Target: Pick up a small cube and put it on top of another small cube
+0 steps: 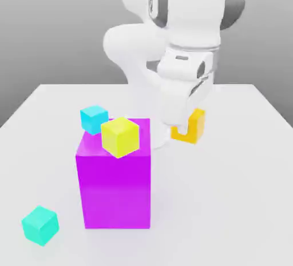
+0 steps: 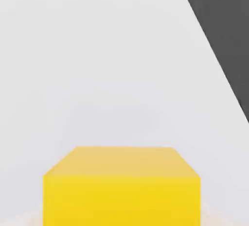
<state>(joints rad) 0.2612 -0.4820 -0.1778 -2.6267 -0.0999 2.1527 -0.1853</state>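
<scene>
White worktop (image 1: 240,202), grey backdrop behind it. White Panda arm (image 1: 177,42) comes in from the far edge and bends down over the middle of the worktop, a little toward the exterior view's right.

Tall magenta block (image 1: 117,187) stands upright near the worktop centre, closer to the near edge than the arm. In the exterior view a lemon-yellow cube (image 1: 121,137) overlaps its top front edge, tilted, one corner pointing down; resting on the block or just behind it, can't tell. A cyan cube (image 1: 94,119) sits at the block's far top corner on the exterior view's left, partly hidden behind the lemon one. A teal cube (image 1: 40,225) lies alone on the worktop toward the near corner on the exterior view's left, well apart from the block.

Pincer (image 1: 184,126) is clenched on the small amber cube (image 1: 193,127), which is up off the worktop, toward the far edge from the magenta block, on the exterior view's right. The hand hides part of the cube's upper face. In the hand view the amber cube (image 2: 121,186) sits close under the camera with bare worktop (image 2: 97,64) beyond it.
</scene>
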